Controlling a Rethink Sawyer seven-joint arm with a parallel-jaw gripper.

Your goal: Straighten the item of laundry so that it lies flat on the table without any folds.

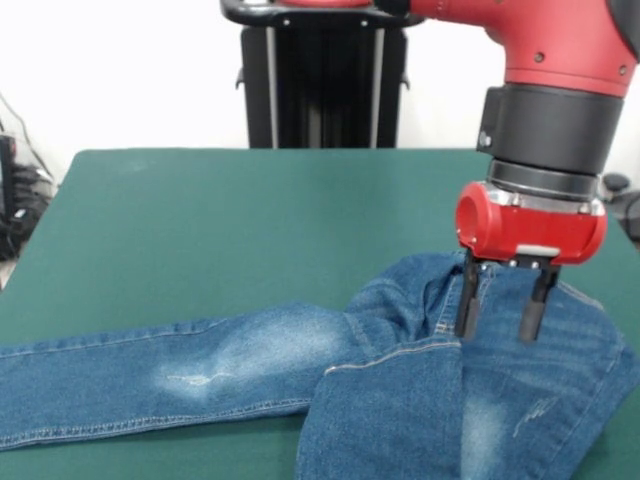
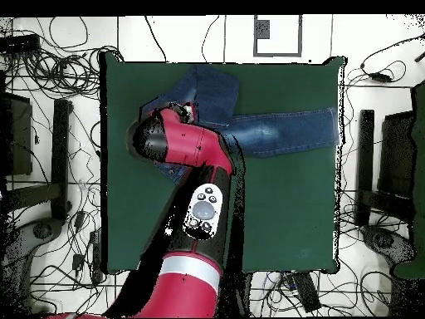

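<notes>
Green cloth covers the table point(image 1: 200, 210), bare over its far half in the front view. Down at the right, the gripper point(image 1: 500, 300) hangs with fingers spread and nothing between them, tips at or just above the jeans point(image 1: 420, 400) near the waistband. One leg runs flat to the left; the other looks doubled over the seat. Closing here risks pinching both layers, and a pull would then drag the fold along or slide denim off the near edge.

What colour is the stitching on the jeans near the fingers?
Tan, running along the seams of the blue jeans; the front view shows it best.
</notes>
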